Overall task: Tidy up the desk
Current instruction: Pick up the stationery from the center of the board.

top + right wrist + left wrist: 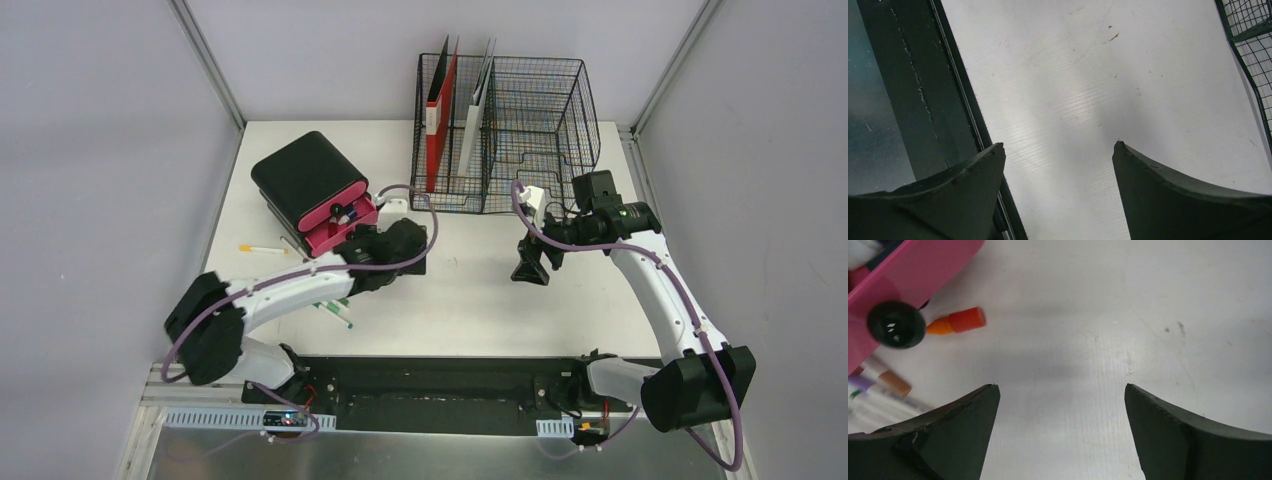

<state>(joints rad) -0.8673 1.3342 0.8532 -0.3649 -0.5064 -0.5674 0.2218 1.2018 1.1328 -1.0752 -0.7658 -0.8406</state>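
Here, the desk (480, 300) is shown beneath both arms. The left gripper (1060, 387) and right gripper (1059, 144) are spread apart, nothing held. The orange marker (958, 321) beside the pink drawer (923, 270) could be rolled underneath it if approached off-centre.

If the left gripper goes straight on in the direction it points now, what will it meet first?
Probably the bare desk: between the open fingers of the left gripper only white tabletop shows. The orange marker and pink drawer lie off to the side, though depth is unclear.
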